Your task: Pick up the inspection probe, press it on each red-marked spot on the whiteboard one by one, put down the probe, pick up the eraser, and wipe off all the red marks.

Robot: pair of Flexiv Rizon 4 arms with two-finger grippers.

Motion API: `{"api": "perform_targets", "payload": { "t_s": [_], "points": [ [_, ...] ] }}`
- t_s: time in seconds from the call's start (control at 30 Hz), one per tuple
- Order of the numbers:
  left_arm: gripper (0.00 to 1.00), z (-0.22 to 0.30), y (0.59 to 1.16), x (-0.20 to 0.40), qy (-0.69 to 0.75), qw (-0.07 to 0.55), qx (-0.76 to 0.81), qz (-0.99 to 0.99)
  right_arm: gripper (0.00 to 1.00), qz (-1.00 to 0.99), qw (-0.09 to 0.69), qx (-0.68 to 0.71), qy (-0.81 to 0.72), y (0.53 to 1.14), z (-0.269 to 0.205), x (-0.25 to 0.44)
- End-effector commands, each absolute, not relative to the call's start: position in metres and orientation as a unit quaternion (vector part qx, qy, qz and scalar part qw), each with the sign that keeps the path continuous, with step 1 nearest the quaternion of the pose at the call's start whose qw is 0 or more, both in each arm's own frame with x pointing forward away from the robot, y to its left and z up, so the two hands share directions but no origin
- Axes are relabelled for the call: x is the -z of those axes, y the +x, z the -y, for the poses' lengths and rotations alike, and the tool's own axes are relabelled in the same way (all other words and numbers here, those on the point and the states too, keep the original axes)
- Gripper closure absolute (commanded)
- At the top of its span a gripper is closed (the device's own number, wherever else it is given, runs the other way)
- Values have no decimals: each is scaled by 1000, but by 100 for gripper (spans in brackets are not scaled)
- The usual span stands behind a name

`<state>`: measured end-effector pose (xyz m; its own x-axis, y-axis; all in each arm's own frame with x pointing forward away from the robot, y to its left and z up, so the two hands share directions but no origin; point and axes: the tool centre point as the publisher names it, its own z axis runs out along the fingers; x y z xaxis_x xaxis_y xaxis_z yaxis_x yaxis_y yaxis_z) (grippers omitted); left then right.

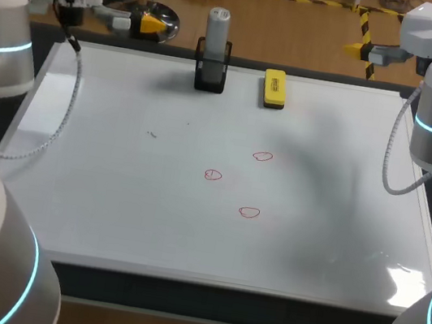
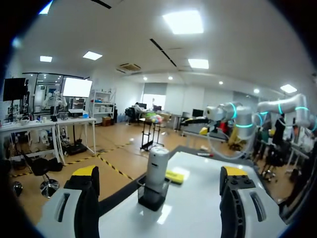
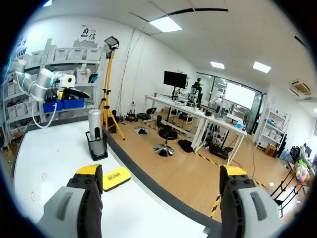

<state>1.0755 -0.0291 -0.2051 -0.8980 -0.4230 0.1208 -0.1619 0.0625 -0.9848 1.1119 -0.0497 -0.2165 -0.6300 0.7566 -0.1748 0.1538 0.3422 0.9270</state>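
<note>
The grey cylindrical probe (image 1: 217,29) stands upright in a black holder (image 1: 211,75) at the whiteboard's far edge. To its right lies the yellow eraser (image 1: 274,88). Three red marks (image 1: 262,156) (image 1: 212,175) (image 1: 249,212) sit near the board's middle. My left gripper (image 1: 146,22) hangs open beyond the far left corner; in the left wrist view the probe (image 2: 157,166) is ahead between its fingers (image 2: 85,173), well apart, with the eraser (image 2: 174,176) behind it. My right gripper (image 1: 359,47) is open beyond the far right corner; its view shows the probe (image 3: 95,130), eraser (image 3: 116,178) and red marks (image 3: 43,175).
The whiteboard (image 1: 109,211) covers most of the table. A small dark speck (image 1: 152,134) marks its left half. A cable (image 1: 63,113) from my left arm loops over the board's left edge, and another cable (image 1: 391,169) hangs by the right edge.
</note>
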Motion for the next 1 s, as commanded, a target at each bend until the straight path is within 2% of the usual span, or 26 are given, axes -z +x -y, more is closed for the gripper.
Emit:
{"api": "perform_targets", "payload": {
  "t_s": [0.03,0.37,1.0],
  "points": [
    [0,40,1086,214,-167,65,669,-722,0,-759,308,-489,300,1112,50,217],
    [0,73,1086,225,-109,23,680,-724,0,-759,308,-489,300,1112,50,217],
    [0,102,1097,250,-70,-12,705,-706,0,-759,308,-489,300,1112,50,217]
  ]
}}
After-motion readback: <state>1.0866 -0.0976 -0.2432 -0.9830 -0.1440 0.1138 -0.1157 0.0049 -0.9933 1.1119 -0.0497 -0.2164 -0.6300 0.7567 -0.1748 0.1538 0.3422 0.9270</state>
